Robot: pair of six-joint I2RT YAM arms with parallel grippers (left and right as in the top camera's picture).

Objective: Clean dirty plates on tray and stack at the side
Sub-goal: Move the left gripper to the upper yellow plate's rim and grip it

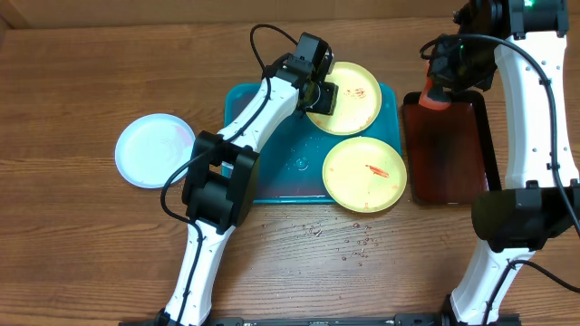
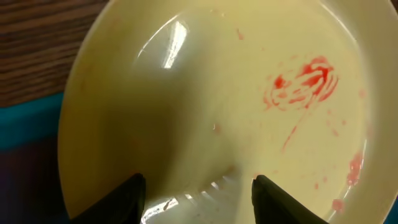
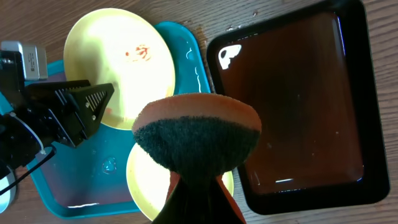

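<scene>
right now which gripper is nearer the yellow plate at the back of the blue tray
Left. The left gripper is at the rim of the back yellow plate; the right gripper holds a sponge above the dark tray, apart from it.

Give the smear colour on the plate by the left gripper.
Red smears on yellow-green plate; left wrist view shows best.
</scene>
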